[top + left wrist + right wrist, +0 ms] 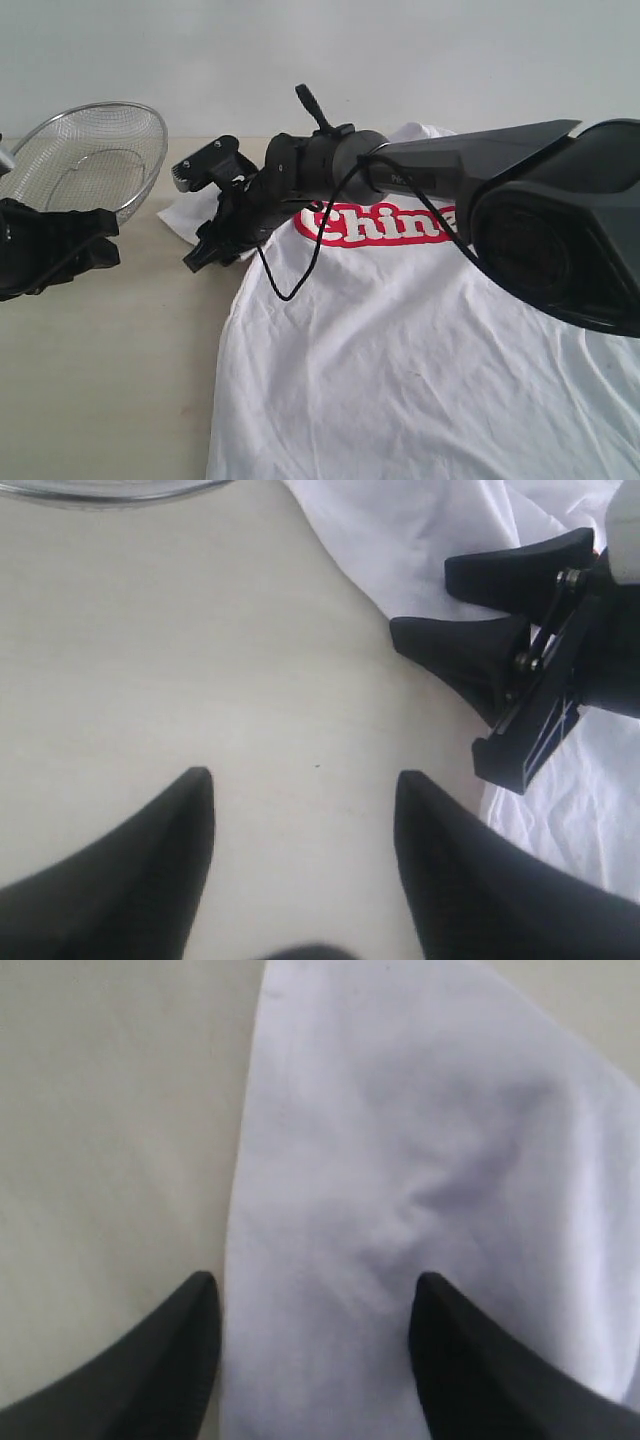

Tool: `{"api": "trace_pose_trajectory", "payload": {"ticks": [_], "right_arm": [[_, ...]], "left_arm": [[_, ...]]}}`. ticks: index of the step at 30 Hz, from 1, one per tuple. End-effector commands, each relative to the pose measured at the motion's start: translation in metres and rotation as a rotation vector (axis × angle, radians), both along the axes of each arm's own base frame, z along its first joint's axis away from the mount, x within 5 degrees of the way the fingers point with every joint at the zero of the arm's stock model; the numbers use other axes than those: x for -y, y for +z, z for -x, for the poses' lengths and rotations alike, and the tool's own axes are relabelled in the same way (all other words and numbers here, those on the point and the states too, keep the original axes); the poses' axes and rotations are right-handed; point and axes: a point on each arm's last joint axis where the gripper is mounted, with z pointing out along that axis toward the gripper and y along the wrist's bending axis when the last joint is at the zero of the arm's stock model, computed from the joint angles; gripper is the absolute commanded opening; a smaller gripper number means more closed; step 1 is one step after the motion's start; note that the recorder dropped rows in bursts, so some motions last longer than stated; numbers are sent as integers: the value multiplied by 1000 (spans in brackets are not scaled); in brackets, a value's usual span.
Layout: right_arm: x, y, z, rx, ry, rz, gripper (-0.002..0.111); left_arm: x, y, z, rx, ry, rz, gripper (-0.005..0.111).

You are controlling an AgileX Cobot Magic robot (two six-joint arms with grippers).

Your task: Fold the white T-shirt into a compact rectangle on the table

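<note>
The shirt lies spread out on the table, red lettering up. The right gripper reaches across to the sleeve near the bowl, jaws apart and nothing pinched, with one tip over cloth and the other right at the sleeve's edge. The left gripper is over bare table just beside that sleeve, jaws apart too, empty.
</note>
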Motion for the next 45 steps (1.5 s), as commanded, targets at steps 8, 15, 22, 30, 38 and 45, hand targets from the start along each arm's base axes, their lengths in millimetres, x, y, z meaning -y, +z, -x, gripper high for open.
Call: {"api": "trace_pose_trajectory", "payload": {"ticks": [8, 15, 22, 30, 38, 45], "right_arm": [[6, -26, 18, -217, 74, 103, 43], [6, -31, 19, -225, 79, 111, 21], [2, -20, 12, -178, 63, 79, 0], [-8, 15, -3, -129, 19, -8, 0], [-16, 48, -12, -101, -34, -105, 0], [-17, 68, -12, -123, -87, -170, 0]], "left_arm": [[0, 4, 0, 13, 4, 6, 51], [0, 4, 0, 13, 4, 6, 51], [-1, 4, -1, 15, 6, 4, 51], [-1, 4, -1, 16, 8, 2, 51], [-1, 4, -1, 16, 8, 2, 51], [-1, 4, -1, 19, 11, -1, 51]]}}
